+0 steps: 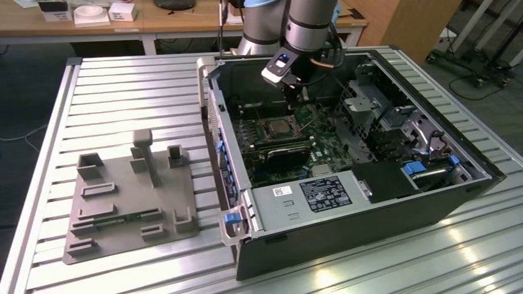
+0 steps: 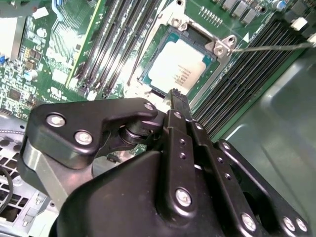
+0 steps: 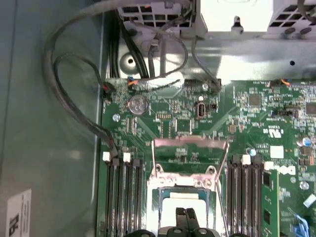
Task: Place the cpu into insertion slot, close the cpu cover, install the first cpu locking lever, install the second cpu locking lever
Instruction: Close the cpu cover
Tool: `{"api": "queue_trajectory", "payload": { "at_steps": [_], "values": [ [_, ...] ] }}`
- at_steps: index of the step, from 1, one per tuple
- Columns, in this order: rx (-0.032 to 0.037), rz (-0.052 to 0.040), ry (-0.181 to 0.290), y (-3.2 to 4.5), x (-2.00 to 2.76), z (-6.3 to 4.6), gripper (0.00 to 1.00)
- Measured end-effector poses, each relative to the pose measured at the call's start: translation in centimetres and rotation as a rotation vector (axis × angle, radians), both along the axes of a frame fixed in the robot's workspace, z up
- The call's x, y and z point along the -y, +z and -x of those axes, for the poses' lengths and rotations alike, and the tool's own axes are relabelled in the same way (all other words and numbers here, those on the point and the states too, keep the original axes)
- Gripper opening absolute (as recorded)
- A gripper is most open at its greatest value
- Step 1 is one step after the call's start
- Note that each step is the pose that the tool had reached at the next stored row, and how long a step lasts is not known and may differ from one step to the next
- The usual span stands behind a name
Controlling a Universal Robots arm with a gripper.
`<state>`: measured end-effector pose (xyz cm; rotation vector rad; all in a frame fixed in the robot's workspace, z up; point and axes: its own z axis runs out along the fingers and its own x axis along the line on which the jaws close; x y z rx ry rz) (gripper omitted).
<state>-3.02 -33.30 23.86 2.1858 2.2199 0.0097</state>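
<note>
An open computer case (image 1: 351, 229) lies on its side on a slatted metal surface (image 1: 122, 92), and the arm reaches down into it so that the end effector (image 1: 297, 98) hangs over the green circuit board (image 1: 327, 147) on the case floor. In the first wrist view the end effector (image 3: 185, 213) has its two dark fingertips (image 3: 180, 213) pressed together with nothing between them, poised right above the cpu (image 3: 174, 210). The cpu (image 2: 177, 69) lies flat in the insertion slot (image 2: 195, 35), silvery top upward, just beyond the end effector (image 2: 174, 95) in the second wrist view. The cpu cover (image 3: 190, 143) stands swung open on the far side of the slot from the fingertips, and the green board shows through its window. A thin metal locking lever (image 2: 269, 47) sticks out sideways from one corner of the slot, away from the end effector. Long black memory slots (image 3: 123, 197) run along both sides of the slot, flanking the fingertips. Also inside the case, nearer the exterior view's camera than the end effector, sit a black card (image 1: 286, 158) and a grey power supply box (image 1: 315, 193), while bundled wires (image 3: 74, 98) loop along the case wall beyond the open cover. Outside the case, well away from the end effector towards the exterior view's left, a grey moulded holder (image 1: 131, 202) with upright posts and shallow pockets rests on the surface.
</note>
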Motion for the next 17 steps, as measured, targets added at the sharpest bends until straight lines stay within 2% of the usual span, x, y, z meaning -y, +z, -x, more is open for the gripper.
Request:
{"api": "queue_trajectory", "payload": {
  "at_steps": [7, 17],
  "values": [
    [0.0, 0.0001, 0.0, -0.01, 0.0, -0.35, 0.1],
    [0.0, 0.0002, 0.0, 0.64, 0.0, -0.38, 0.1]
  ]
}}
